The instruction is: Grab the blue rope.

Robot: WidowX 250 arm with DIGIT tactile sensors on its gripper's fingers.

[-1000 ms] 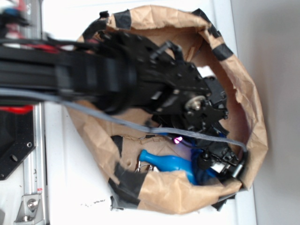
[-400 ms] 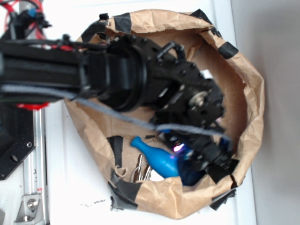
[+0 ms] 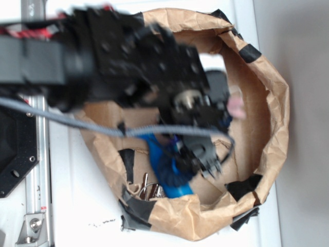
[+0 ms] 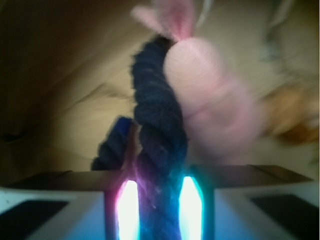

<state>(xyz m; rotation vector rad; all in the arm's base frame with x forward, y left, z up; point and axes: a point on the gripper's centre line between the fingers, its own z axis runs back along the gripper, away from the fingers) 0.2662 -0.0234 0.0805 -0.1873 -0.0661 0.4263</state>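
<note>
the black gripper (image 3: 205,154) hangs blurred inside the brown paper bag (image 3: 272,123), just beside a bright blue toy (image 3: 172,172) and a grey cable (image 3: 103,128).

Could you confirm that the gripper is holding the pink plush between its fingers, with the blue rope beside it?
Reversed: the wrist view shows the gripper shut on the blue rope; the pink plush lies beside the rope, outside the fingers.

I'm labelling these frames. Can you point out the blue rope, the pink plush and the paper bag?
blue rope (image 4: 159,165), wrist view, on the twisted strand between the fingers.
pink plush (image 4: 210,100), wrist view, on its rounded body.
paper bag (image 3: 275,110), exterior view, on the right wall.
</note>
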